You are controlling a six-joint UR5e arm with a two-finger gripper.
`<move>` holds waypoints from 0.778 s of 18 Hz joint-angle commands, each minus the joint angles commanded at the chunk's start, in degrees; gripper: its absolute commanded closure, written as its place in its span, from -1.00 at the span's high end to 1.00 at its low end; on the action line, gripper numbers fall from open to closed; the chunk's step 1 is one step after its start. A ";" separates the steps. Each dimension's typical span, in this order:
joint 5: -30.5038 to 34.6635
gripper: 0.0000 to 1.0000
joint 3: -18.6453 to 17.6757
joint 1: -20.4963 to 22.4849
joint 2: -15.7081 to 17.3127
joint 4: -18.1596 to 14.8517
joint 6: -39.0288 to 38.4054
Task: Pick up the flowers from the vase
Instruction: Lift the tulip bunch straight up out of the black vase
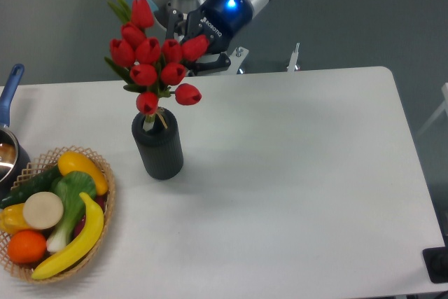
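Flowers (157, 61) are sitting partly raised out of the vase (158, 146), with only the pale stem ends showing at its round mouth, while the end effector (190, 45) is gripping the bunch from behind at the height of the blooms, its fingers closed against them. Vase is standing upright on the white counter (294, 173), near a woven basket (105, 194) of fruit and vegetables at the left front, and a blue-handled pot (8, 138) is showing at the left edge. Grey wall (364, 12) is filling the background behind the counter.
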 joint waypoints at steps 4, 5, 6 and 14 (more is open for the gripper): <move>0.00 -1.00 0.96 1.59 1.06 0.00 0.09; 0.00 -1.00 1.31 1.67 0.97 0.00 0.09; 0.00 -1.00 1.67 1.85 0.97 0.00 0.09; 0.70 -1.00 5.26 4.92 0.62 0.09 0.09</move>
